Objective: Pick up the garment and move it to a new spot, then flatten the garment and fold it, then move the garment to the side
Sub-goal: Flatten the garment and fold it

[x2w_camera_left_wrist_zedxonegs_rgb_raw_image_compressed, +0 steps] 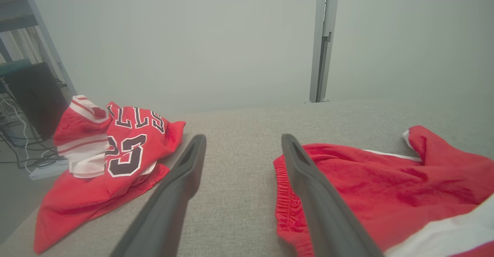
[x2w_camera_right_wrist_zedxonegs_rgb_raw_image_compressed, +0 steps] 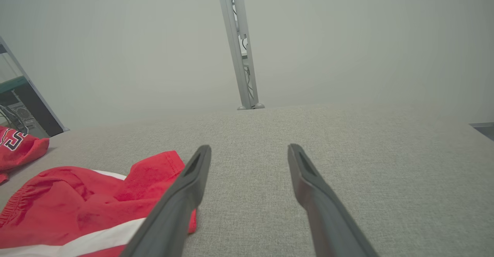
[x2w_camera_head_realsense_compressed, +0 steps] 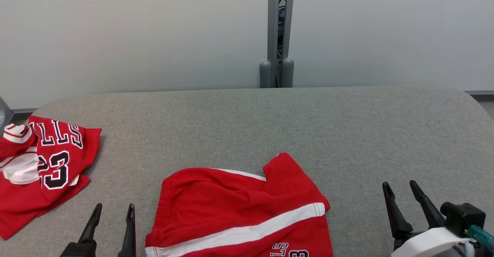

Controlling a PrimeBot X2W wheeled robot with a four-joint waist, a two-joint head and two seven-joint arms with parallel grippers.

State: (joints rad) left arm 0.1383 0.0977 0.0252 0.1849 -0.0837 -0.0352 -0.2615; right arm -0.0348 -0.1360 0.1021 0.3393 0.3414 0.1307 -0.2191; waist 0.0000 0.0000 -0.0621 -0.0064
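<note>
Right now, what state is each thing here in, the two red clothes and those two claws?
red shorts: rumpled, unfolded, lying on the grey table
red jersey: crumpled in a heap at the table's left edge
left gripper: open, holding nothing
right gripper: open, holding nothing

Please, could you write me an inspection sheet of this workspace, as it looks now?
Surface: grey fabric-covered table.
Job's things: red shorts with a white stripe, rumpled, not folded, at the front between the grippers.
Clutter: red jersey numbered 23, crumpled at the table's left end.
Grippers: left gripper and right gripper low at the front, jaws open, holding nothing.
Cables: dark cables on the floor beyond the left end.
Surroundings: pale wall and grey post behind the table.
</note>
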